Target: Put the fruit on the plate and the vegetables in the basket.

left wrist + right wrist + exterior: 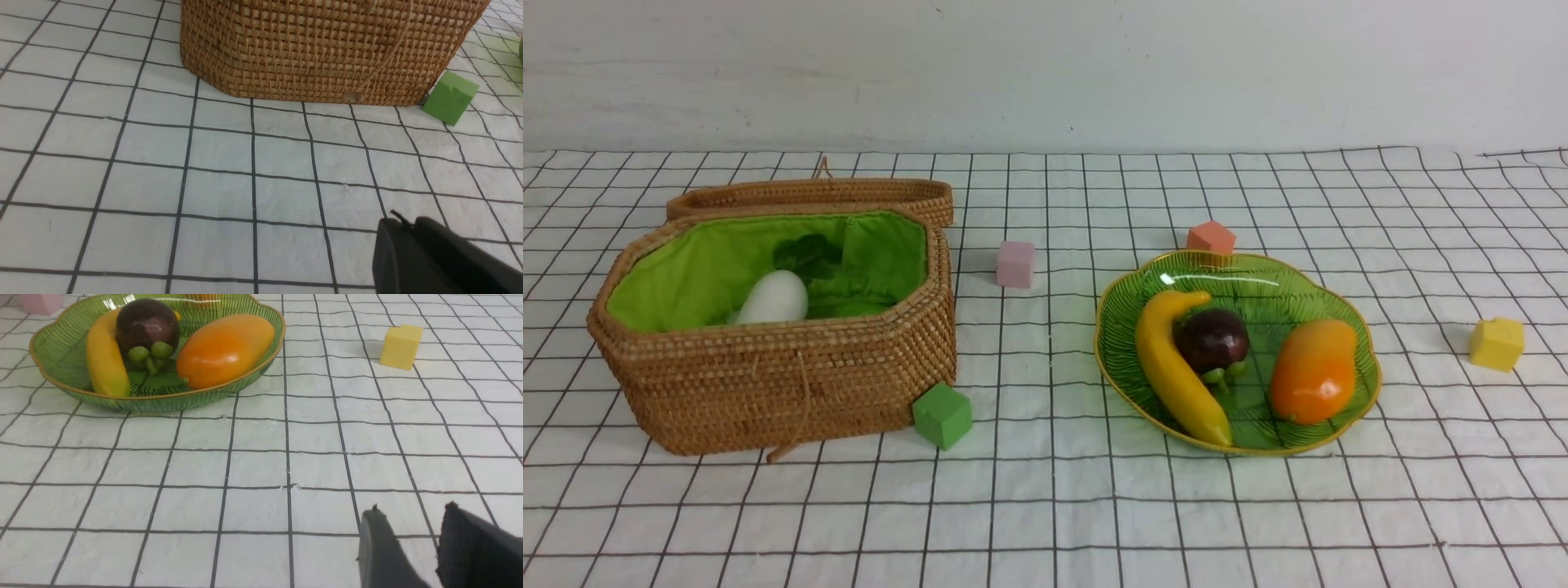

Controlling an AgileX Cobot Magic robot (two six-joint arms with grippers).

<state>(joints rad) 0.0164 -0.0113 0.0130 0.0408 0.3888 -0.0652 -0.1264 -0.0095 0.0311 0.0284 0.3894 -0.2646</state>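
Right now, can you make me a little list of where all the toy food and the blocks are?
plate: banana, mangosteen, mango
basket: lid off, white radish showing inside; other vegetables hidden
green cube: touching the basket's front corner
pink cube: between basket and plate
orange cube: behind the plate
yellow cube: right of the plate
left gripper: shut, empty
right gripper: open, empty

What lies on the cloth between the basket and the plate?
In the front view, a pink cube sits between the basket and plate.
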